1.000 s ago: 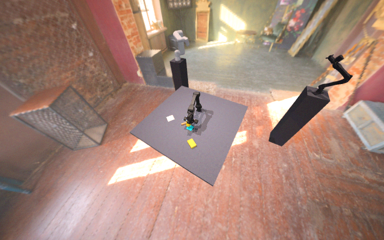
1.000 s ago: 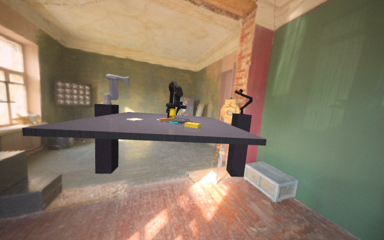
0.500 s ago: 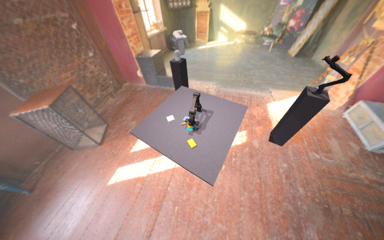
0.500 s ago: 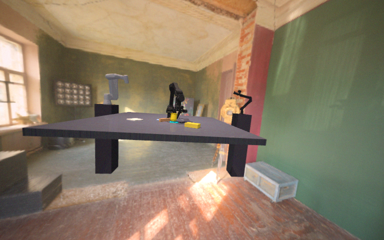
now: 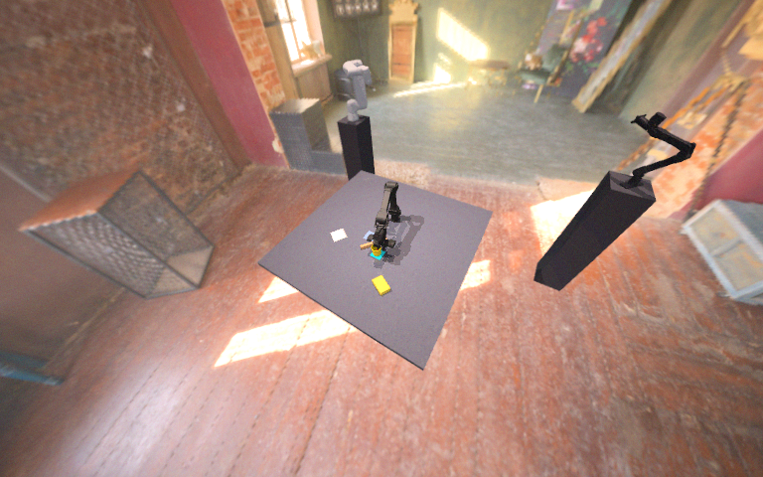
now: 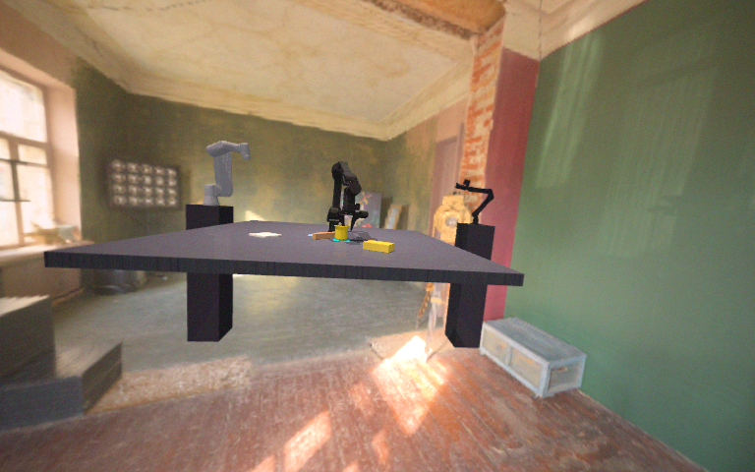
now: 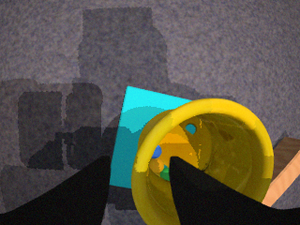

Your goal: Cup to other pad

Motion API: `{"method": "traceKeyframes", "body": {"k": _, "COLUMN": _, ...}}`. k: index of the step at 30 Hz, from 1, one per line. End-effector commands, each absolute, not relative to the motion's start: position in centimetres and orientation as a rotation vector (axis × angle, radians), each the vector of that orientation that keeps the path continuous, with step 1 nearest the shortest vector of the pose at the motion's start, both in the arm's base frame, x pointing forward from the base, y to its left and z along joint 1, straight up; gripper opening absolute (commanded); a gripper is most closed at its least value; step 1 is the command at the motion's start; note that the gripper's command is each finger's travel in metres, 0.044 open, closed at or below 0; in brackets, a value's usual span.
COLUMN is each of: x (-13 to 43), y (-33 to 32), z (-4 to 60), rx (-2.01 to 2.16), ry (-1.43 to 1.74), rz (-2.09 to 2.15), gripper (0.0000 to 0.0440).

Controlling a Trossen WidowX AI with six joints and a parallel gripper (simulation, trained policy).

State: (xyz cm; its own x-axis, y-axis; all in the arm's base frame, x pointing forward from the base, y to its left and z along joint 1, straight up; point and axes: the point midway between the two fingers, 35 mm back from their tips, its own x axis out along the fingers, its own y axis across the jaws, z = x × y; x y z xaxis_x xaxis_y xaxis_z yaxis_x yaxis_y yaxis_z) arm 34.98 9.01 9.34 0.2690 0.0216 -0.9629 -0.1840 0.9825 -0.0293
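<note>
Cup (image 5: 376,251) (image 6: 341,233) (image 7: 260,155) upright on cyan pad (image 5: 378,256) (image 6: 346,241) (image 7: 123,159); gripper (image 5: 382,243) (image 6: 346,222) (image 7: 140,164) partly open.

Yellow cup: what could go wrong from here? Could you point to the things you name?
One of the fingers reaches over the mouth of the yellow cup (image 5: 377,250) (image 6: 341,233) (image 7: 220,106); a sideways pull might tip it, spilling the marbles (image 7: 157,151). The wooden strip (image 5: 366,245) (image 6: 320,236) (image 7: 286,187) lies close by, so a nudge could jam the cup against it.

The yellow cup (image 5: 376,251) (image 6: 341,232) (image 7: 263,155), round and thick-rimmed, stands upright with its mouth up on the flat, square cyan pad (image 5: 378,256) (image 6: 341,241) (image 7: 141,99), blue and green marbles (image 7: 165,172) inside it, while the light-blue pad (image 5: 368,235) lies near them on the bench (image 5: 337,286) (image 6: 278,262).
</note>
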Motion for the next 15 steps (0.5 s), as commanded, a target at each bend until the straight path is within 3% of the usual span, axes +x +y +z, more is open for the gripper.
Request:
{"method": "traceKeyframes", "body": {"k": 1, "x": 34.4, "y": 9.0, "z": 9.7, "rx": -0.127, "ry": 1.298, "rz": 0.144, "gripper": 0.0163}}
{"method": "traceKeyframes", "body": {"k": 12, "x": 33.7, "y": 8.8, "z": 13.1, "rx": -0.066, "ry": 1.24, "rz": 0.153, "gripper": 0.0203}}
{"method": "traceKeyframes", "body": {"k": 15, "x": 33.6, "y": 8.6, "z": 14.2, "rx": -0.054, "ry": 1.217, "rz": 0.152, "gripper": 0.0236}}
